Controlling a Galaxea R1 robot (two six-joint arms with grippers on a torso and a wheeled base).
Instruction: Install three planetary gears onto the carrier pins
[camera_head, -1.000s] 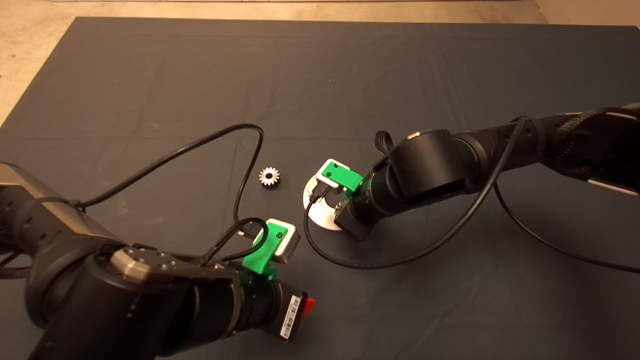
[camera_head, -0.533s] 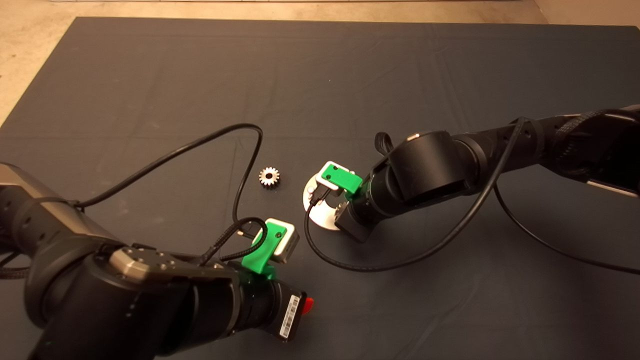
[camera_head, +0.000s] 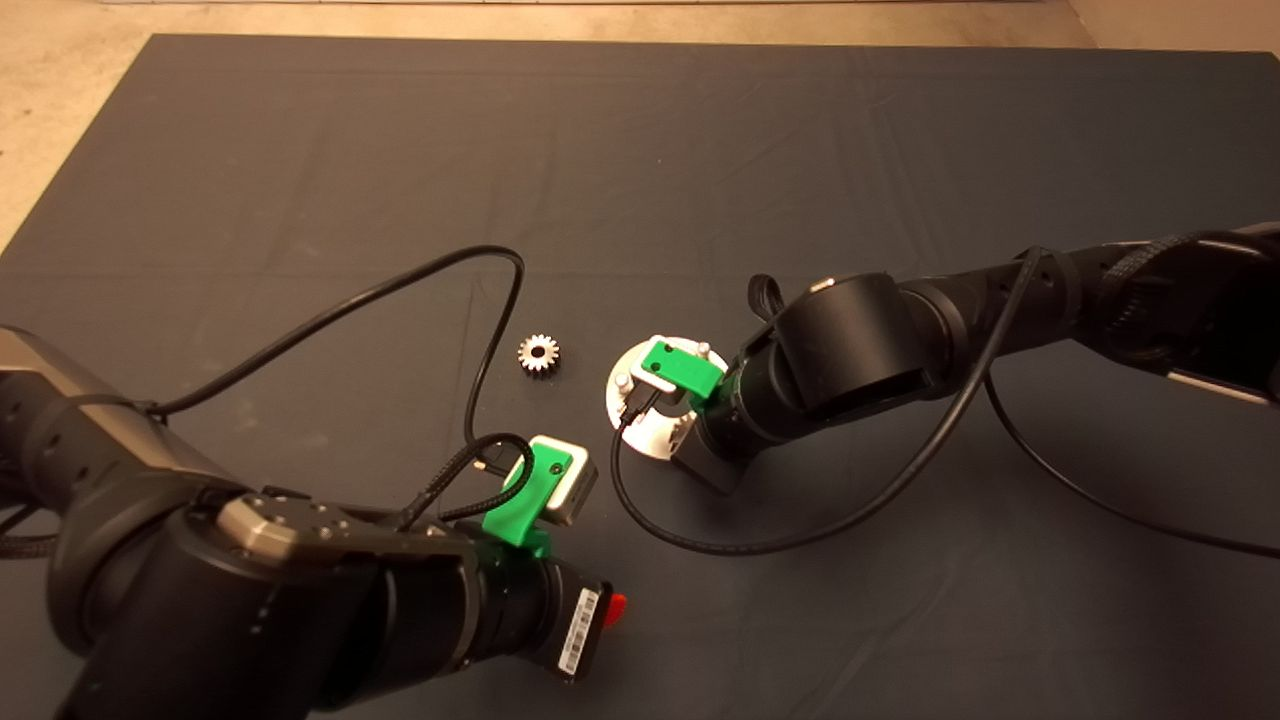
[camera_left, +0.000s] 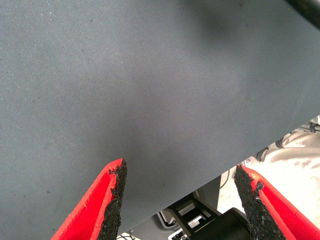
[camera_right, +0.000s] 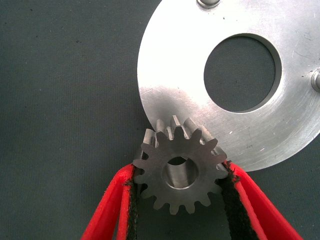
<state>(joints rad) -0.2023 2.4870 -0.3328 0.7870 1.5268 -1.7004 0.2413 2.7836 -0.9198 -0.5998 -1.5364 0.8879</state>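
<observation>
Two planetary gears are showing on this table. One gear (camera_right: 179, 171) is sitting clamped between the red fingers (camera_right: 107, 210) of the right gripper (camera_right: 180, 200), the black pads pressing its toothed rim from either side. It is dull grey steel with pointed teeth all round and a small round bore in the middle; its flat face is turning up toward the wrist camera, so its bore axis is standing roughly upright. A silvery surface is showing inside the bore, though I cannot tell whether that is a pin. This held gear is sitting over the edge of the round silver plate (camera_right: 175, 65), overlapping its rim.

That plate is lying flat on the dark mat (camera_head: 640, 160), bright and scratched, with a large central hole. Two carrier pins are showing at its edge in the right wrist view, one pin (camera_right: 208, 3) and another pin (camera_right: 316, 80), both standing upright and bare.

From above, the right gripper (camera_head: 668, 420) is hanging over the plate (camera_head: 622, 400), hiding much of it. The second gear (camera_head: 538, 354) is lying flat on the mat just beside the plate, on the left arm's side, apart from it, bore facing up.

Down at the lower left, the left gripper (camera_left: 180, 200) is waiting with its fingers part open, gripping nothing, only mat beneath it.
</observation>
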